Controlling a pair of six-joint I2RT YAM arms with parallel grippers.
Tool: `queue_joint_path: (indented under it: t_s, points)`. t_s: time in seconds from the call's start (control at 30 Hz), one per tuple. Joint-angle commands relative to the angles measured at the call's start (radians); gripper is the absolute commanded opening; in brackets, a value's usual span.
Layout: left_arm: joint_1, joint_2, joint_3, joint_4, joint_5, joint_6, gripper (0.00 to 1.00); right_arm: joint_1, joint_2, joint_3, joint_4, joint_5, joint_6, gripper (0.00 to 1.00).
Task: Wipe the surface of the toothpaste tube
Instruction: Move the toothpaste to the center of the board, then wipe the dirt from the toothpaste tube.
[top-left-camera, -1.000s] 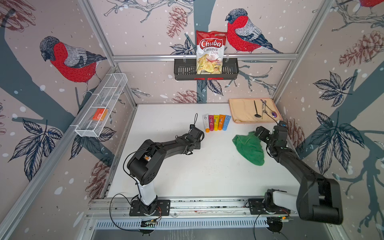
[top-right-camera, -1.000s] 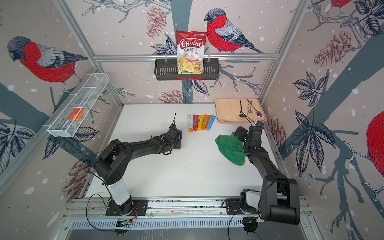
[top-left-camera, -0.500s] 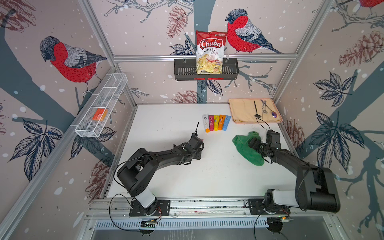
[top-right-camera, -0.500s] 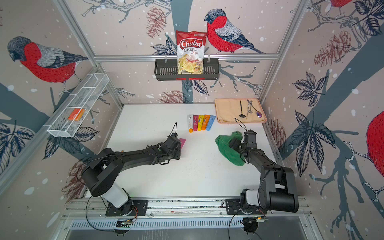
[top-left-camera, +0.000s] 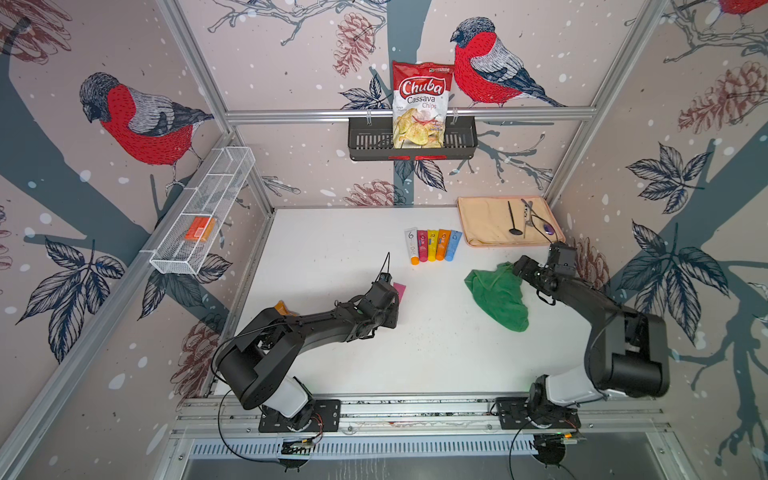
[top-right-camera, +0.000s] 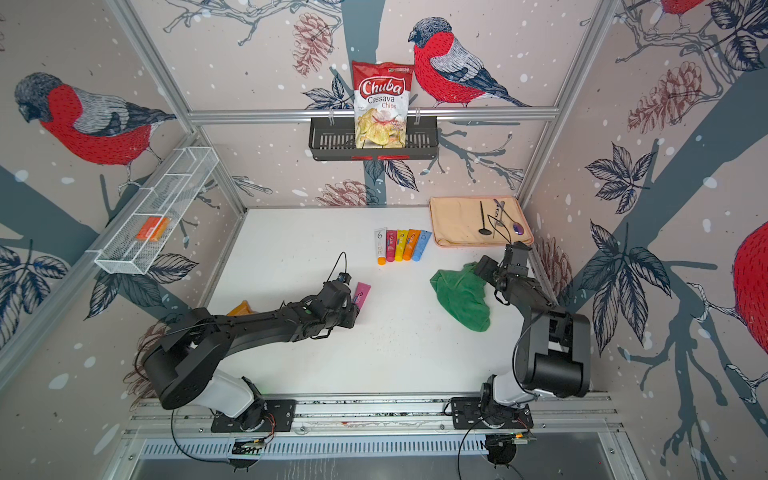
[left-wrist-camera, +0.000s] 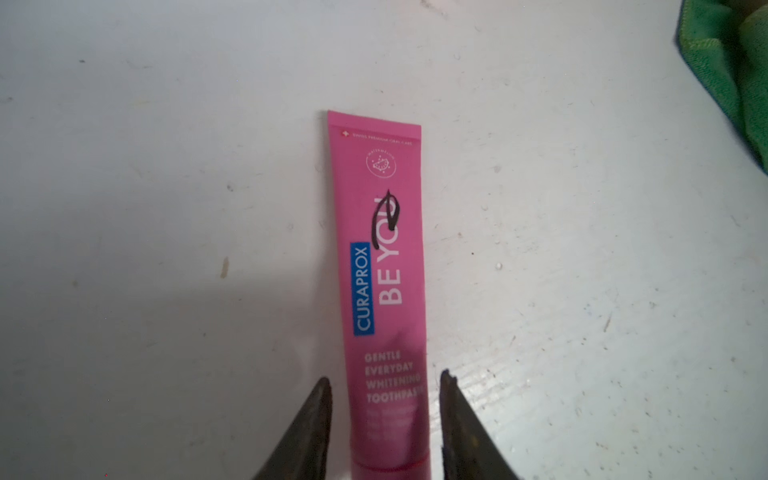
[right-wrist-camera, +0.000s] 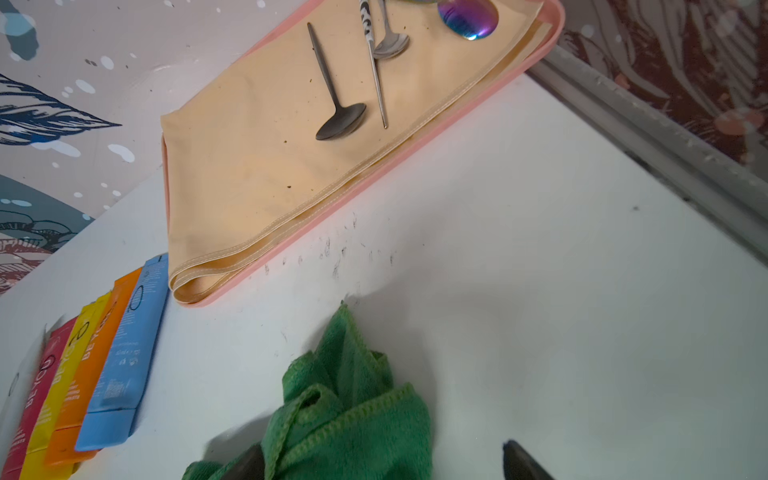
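Observation:
A pink toothpaste tube (left-wrist-camera: 380, 270) with a black pen mark lies flat on the white table, and both top views show it (top-left-camera: 400, 289) (top-right-camera: 360, 294). My left gripper (left-wrist-camera: 386, 376) is open and straddles the tube's cap end, with a gap on each side. A crumpled green cloth (top-left-camera: 498, 297) (top-right-camera: 463, 297) lies at the right. My right gripper (right-wrist-camera: 384, 451) stands open wide over the cloth's far edge (right-wrist-camera: 353, 415); one finger touches the fabric and the other is off it. Both top views show this gripper (top-left-camera: 517, 268) (top-right-camera: 482, 264).
A row of several coloured tubes (top-left-camera: 432, 245) lies at the back centre. A beige cloth on a pink tray (top-left-camera: 490, 224) holds spoons at the back right. An orange item (top-left-camera: 282, 308) lies by the left arm. A wire basket (top-left-camera: 199, 220) and a black basket (top-left-camera: 365, 139) hang on the walls.
My left arm has pulled back towards the front with the pink tube, and its jaws have parted from it. The right arm has come down, with its gripper still at the cloth's edge.

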Motion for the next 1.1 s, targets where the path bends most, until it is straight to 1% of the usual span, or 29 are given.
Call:
queue_joint_path:
  t_s: [0.0, 0.03, 0.13, 0.27, 0.3, 0.33, 0.37, 0.4, 0.47, 0.57, 0.63, 0.7, 0.77, 0.87, 0.9, 0.97, 1.07]
  points:
    - [0.0, 0.001, -0.005, 0.021, 0.027, 0.026, 0.47, 0.016, 0.069, 0.042, -0.062, -0.058, -0.051, 0.9]
    - [-0.001, 0.002, -0.007, 0.021, 0.033, 0.026, 0.49, 0.028, 0.085, 0.047, -0.068, -0.052, -0.057, 0.9]
    - [-0.001, -0.005, -0.02, 0.013, 0.034, 0.022, 0.5, 0.059, 0.112, 0.04, -0.077, -0.034, -0.059, 0.89]
    - [-0.002, -0.047, -0.052, 0.01, 0.035, 0.013, 0.51, 0.077, 0.088, -0.005, -0.058, -0.054, -0.039, 0.88]
    - [-0.002, -0.059, -0.057, 0.008, 0.032, 0.011, 0.52, 0.078, 0.076, -0.021, -0.049, -0.061, -0.034, 0.87]
    - [-0.001, -0.072, -0.065, 0.006, 0.03, 0.008, 0.52, 0.079, 0.064, -0.039, -0.034, -0.074, -0.028, 0.82]
    - [-0.002, -0.083, -0.073, 0.002, 0.029, 0.009, 0.53, 0.078, 0.055, -0.054, -0.023, -0.089, -0.021, 0.75]
    - [-0.002, -0.09, -0.081, 0.001, 0.025, 0.011, 0.53, 0.078, 0.052, -0.063, -0.015, -0.102, -0.017, 0.67]
    - [-0.002, -0.097, -0.1, 0.005, 0.019, 0.01, 0.53, 0.078, 0.044, -0.073, -0.004, -0.145, -0.013, 0.45]
    - [-0.002, -0.098, -0.125, 0.026, 0.04, 0.005, 0.52, 0.086, -0.02, -0.088, 0.012, -0.217, 0.005, 0.23]
    - [-0.002, -0.103, -0.139, 0.044, 0.054, 0.002, 0.5, 0.104, -0.091, -0.099, 0.021, -0.267, 0.018, 0.13]
    - [-0.002, -0.105, -0.147, 0.065, 0.063, 0.012, 0.46, 0.142, -0.156, -0.094, 0.014, -0.282, 0.025, 0.06]
    - [-0.002, -0.099, -0.145, 0.069, 0.071, 0.019, 0.46, 0.189, -0.206, -0.076, -0.008, -0.282, 0.029, 0.04]
    - [-0.004, -0.09, -0.139, 0.07, 0.079, 0.026, 0.46, 0.265, -0.235, -0.045, -0.032, -0.272, 0.045, 0.04]
    - [-0.005, -0.09, -0.138, 0.07, 0.081, 0.029, 0.44, 0.295, -0.24, -0.036, -0.031, -0.259, 0.054, 0.04]
    - [-0.005, -0.098, -0.142, 0.069, 0.085, 0.034, 0.36, 0.377, -0.245, -0.022, -0.024, -0.203, 0.075, 0.04]
    - [-0.006, -0.114, -0.146, 0.058, 0.081, 0.049, 0.3, 0.518, -0.223, 0.015, -0.018, -0.08, 0.095, 0.04]
